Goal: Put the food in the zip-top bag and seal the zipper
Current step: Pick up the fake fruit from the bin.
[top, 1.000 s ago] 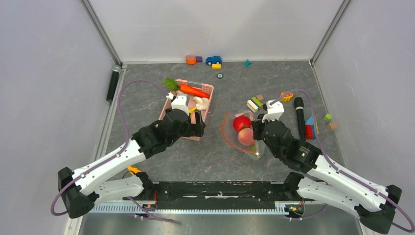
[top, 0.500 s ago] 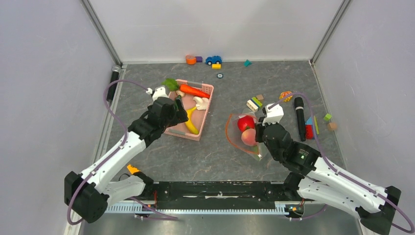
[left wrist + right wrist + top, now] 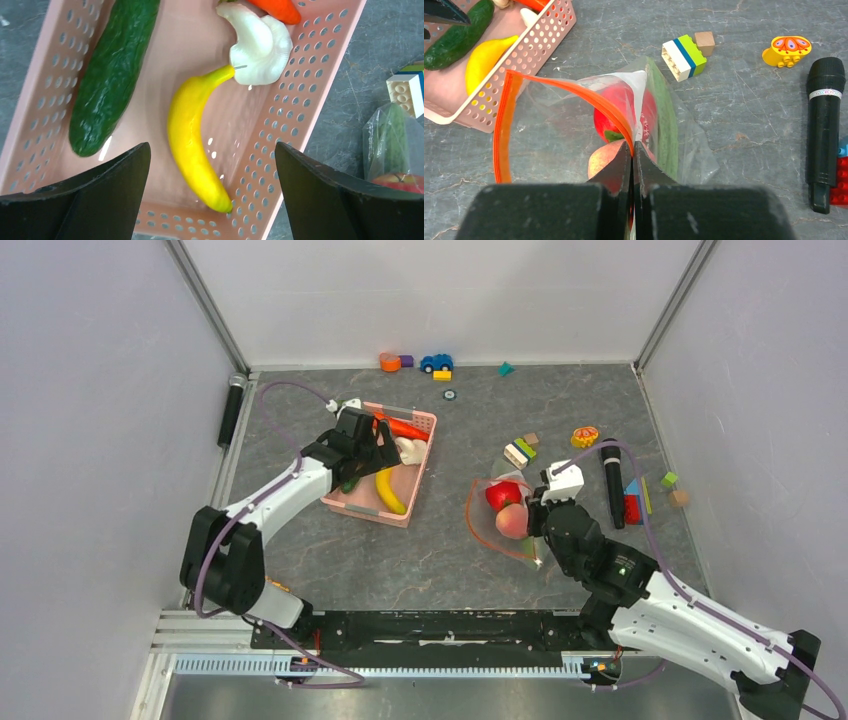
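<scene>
Left arm swung up over basket; bag held agape.
Left fingers (image 3: 210,195) now spread wide, empty, above banana (image 3: 192,145), centre-left; right fingers (image 3: 633,165) pinched on bag (image 3: 574,125) rim, tomato (image 3: 616,117) inside. Next pick likely banana.

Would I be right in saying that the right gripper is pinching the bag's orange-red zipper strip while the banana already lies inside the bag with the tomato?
Not quite. The right gripper does pinch the zipper strip of the bag that holds the tomato, but the banana still lies in the pink basket, beside the cucumber, as the left wrist view shows.
</scene>
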Robot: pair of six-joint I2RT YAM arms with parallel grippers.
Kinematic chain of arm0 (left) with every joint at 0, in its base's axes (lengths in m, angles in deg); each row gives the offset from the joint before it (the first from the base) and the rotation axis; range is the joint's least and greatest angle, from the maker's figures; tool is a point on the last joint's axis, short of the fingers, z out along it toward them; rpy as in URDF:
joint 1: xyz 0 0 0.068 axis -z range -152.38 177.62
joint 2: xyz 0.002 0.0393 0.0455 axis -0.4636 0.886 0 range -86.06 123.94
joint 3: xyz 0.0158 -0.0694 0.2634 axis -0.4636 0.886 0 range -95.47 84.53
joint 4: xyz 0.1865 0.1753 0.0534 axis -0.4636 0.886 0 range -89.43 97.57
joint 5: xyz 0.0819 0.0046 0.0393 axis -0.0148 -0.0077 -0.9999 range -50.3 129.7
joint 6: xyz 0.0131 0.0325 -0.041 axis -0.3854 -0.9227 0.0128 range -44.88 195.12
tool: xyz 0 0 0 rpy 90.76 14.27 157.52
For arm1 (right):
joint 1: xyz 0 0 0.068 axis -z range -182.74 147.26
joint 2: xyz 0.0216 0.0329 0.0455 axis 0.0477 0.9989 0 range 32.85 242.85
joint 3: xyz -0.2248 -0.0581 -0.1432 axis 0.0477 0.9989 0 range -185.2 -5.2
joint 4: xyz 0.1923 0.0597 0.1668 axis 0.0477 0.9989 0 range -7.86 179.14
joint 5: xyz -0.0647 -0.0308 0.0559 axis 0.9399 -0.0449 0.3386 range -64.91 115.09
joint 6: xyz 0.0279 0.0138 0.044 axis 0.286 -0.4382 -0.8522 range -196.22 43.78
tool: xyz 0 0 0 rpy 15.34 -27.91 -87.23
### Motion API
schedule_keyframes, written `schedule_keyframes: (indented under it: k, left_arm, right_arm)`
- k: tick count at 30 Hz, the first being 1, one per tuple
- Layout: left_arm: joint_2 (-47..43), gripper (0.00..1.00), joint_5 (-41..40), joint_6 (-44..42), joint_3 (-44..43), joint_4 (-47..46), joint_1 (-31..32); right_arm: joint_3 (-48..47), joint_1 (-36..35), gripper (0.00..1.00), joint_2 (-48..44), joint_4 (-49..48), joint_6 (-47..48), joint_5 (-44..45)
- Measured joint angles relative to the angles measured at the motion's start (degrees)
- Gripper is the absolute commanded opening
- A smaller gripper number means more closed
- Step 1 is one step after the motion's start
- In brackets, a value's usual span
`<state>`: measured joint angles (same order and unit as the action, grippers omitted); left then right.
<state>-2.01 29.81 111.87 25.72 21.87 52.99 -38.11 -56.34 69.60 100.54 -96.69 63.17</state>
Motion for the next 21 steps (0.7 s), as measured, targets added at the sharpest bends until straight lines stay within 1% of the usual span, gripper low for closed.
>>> schedule_keyframes:
  k: [2, 8, 11, 16, 21]
  left_arm:
    - [1.99, 0.97, 0.92, 0.04, -1.07, -0.55, -0.33]
    - [5.77, 0.91, 3.13, 1.01, -1.4, 0.04, -0.55]
    - [6.29, 0.9, 4.07, 1.68, -0.98, 0.22, -0.55]
    - [6.47, 0.87, 4.35, 2.95, 0.39, 1.53, -0.55]
    - [8.57, 0.83, 4.52, 3.39, 0.44, 2.49, -0.55]
  right_arm:
    - [0.48, 0.0, 0.0, -0.5, 0.0, 0.13, 0.48]
    - [0.92, 0.0, 0.0, -1.07, -0.28, 0.28, 1.25]
    - [0.92, 0.0, 0.0, -1.07, -0.33, 0.31, 1.25]
    - [0.92, 0.0, 0.01, -1.09, -0.33, 0.31, 1.49]
    - [0.92, 0.0, 0.01, -1.07, -0.31, 0.31, 2.05]
